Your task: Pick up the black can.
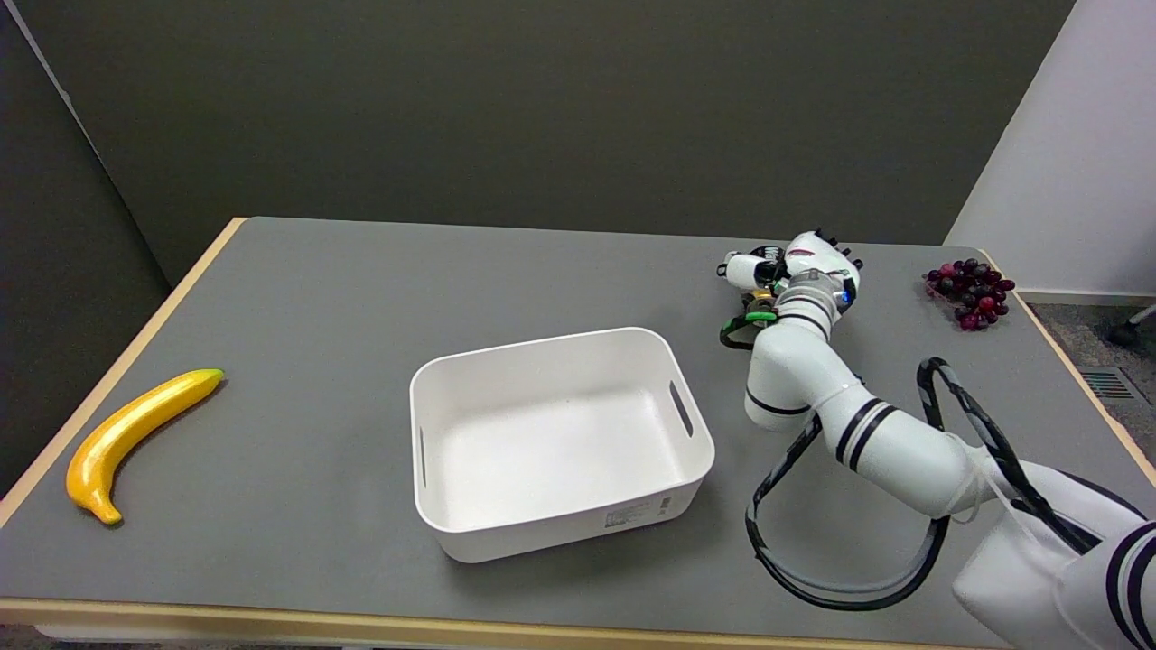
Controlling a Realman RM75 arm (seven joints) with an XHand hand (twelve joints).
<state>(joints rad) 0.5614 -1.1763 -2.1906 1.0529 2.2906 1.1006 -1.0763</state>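
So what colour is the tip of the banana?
Green, on the yellow banana; head view.

We see a tub near the table's middle — a banana far to its left by the edge, a hand behind and right of the tub, grapes further right.

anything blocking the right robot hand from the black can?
Can't confirm: no black can is plainly visible in the head view. The right robot hand sits near the table's back, right of centre, covering whatever is under it. The white bin and the grapes lie off to either side, not in its way.
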